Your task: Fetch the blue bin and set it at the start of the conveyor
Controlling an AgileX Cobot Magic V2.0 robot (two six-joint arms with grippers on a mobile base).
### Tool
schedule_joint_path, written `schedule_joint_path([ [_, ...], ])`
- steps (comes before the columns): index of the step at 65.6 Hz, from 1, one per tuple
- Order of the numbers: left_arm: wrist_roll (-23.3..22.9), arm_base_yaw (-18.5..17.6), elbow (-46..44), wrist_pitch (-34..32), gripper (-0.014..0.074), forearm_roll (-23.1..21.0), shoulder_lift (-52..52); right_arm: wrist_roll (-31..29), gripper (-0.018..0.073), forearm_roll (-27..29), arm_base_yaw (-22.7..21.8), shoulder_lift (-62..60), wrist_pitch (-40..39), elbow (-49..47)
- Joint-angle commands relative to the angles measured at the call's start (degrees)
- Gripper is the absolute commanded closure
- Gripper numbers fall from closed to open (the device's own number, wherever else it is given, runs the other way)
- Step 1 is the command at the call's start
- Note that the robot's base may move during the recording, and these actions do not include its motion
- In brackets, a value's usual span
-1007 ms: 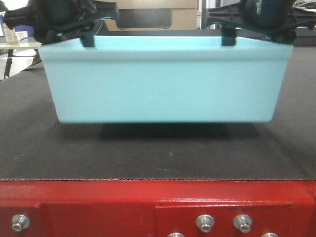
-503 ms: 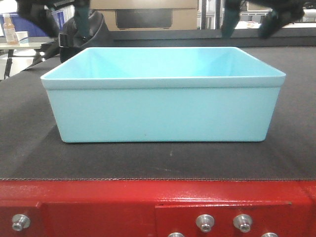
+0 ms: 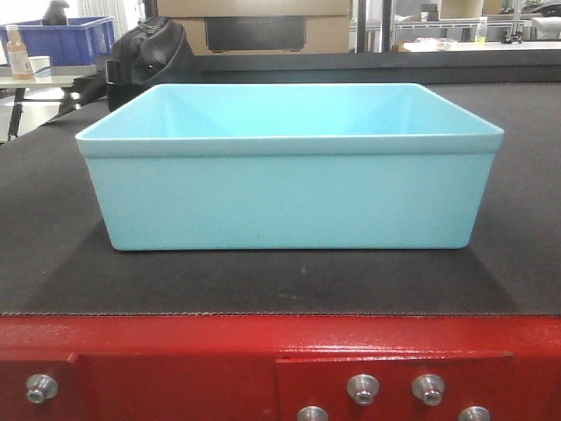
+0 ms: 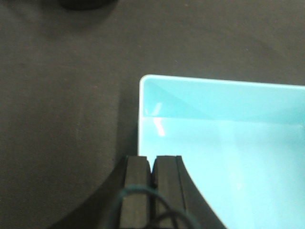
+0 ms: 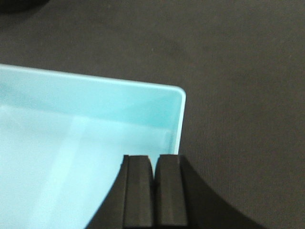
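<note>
The blue bin [image 3: 289,193], a pale turquoise tub, rests flat and empty on the conveyor start's dark belt [image 3: 53,272], just behind the red frame [image 3: 175,355]. Neither gripper appears in the front view. In the left wrist view my left gripper [image 4: 152,164] is shut with nothing between its pads, hovering over the bin's [image 4: 228,143] left rim near a corner. In the right wrist view my right gripper [image 5: 153,164] is likewise shut and empty, above the right rim of the bin [image 5: 71,143].
Silver bolts [image 3: 362,386] stud the red frame. Behind the belt stand a black bag [image 3: 149,53], a dark blue crate [image 3: 66,39] on a side table with a bottle [image 3: 15,48], and a cardboard box [image 3: 254,31].
A second ago both grippers held the bin by its rim just above the belt. It now sits on the belt, let go, and both grippers have risen out of the front view.
</note>
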Motion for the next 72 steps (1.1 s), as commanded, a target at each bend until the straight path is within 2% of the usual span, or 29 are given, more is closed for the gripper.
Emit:
schedule_joint_path([
  [1, -0.25, -0.17, 6.49, -8.99, 0.0707, -0.33, -3.75, -0.69, 0.0723, -0.56, -0.07, -3.61, -5.47, 5.03],
  [9, -0.25, -0.17, 15.82, -20.25, 0.0707, -1.37, -8.77, -0.69, 0.0723, -0.91, -0.07, -9.60, -12.22, 13.06],
  [23, -0.25, -0.17, 27.58, -30.31, 0.0707, -2.20, -17.20, -0.69, 0.0723, -0.91, -0.07, -18.14, -19.57, 23.24],
  [40, -0.25, -0.06, 35.85, -31.11, 0.0707, -2.20, -30.33, -0.69, 0.0725, -0.91, -0.07, -29.62, -20.64, 30.45],
  [45, -0.25, 1.11, 38.52, -31.24, 0.0707, -2.32, -35.12, -0.69, 0.0726, -0.91, -0.07, -32.87, -20.64, 31.67],
  [51, -0.25, 3.98, 41.66, -31.33, 0.0707, -2.32, -40.65, -0.69, 0.0726, -0.91, -0.07, -36.03, -19.49, 32.45],
  [59, -0.25, 9.91, 44.73, -28.78, 0.0707, -2.32, -49.37, -0.69, 0.0726, -1.24, -1.80, -37.93, -14.42, 32.45],
  [67, -0.25, 14.25, 46.12, -24.61, 0.0707, -2.20, -56.99, -0.69, 0.0726, -1.43, -4.90, -38.52, -15.96, 32.19],
  [72, -0.25, 15.25, 46.25, -22.04, 0.0707, -1.76, -61.10, -0.69, 0.0726, -2.54, -7.00, -38.52, -16.74, 32.06],
])
